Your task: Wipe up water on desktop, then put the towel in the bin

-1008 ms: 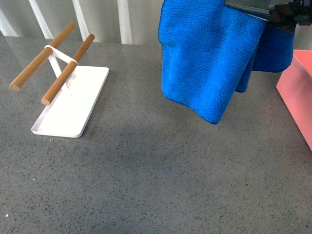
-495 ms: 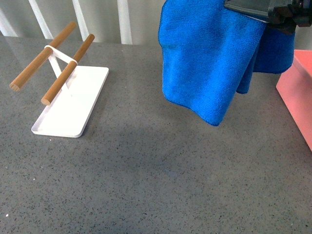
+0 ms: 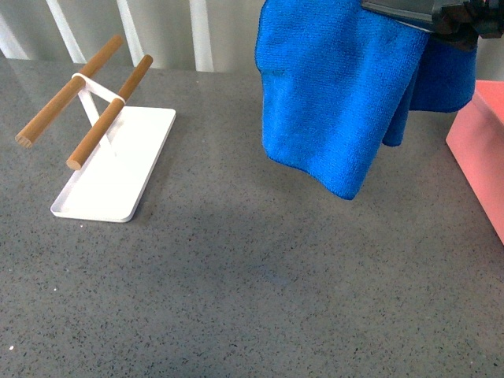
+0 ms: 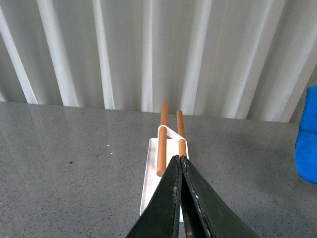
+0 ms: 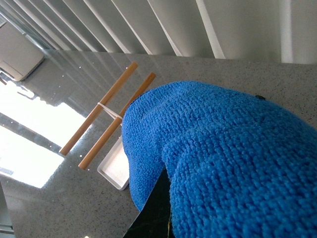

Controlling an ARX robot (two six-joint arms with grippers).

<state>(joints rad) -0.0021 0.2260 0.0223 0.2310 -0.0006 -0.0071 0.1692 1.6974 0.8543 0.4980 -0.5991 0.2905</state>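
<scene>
The bright blue towel (image 3: 339,87) hangs in the air above the back right of the dark grey speckled desktop (image 3: 252,283), its lowest corner well clear of the surface. My right gripper (image 3: 441,17) is shut on the towel at the top right of the front view. In the right wrist view the towel (image 5: 233,163) fills most of the picture and drapes over the dark fingers (image 5: 156,206). The salmon-pink bin (image 3: 482,153) stands at the right edge, just right of the hanging towel. My left gripper (image 4: 179,159) is shut and holds nothing, above the desktop (image 4: 69,168).
A flat white tray (image 3: 118,165) with two wooden bars (image 3: 87,98) stands at the back left of the desktop; the left wrist view shows the tray (image 4: 148,183) straight ahead of the jaws. White vertical slats (image 4: 148,49) run behind the table's far edge.
The towel's lower edge has swayed slightly. Neither gripper has visibly shifted.
</scene>
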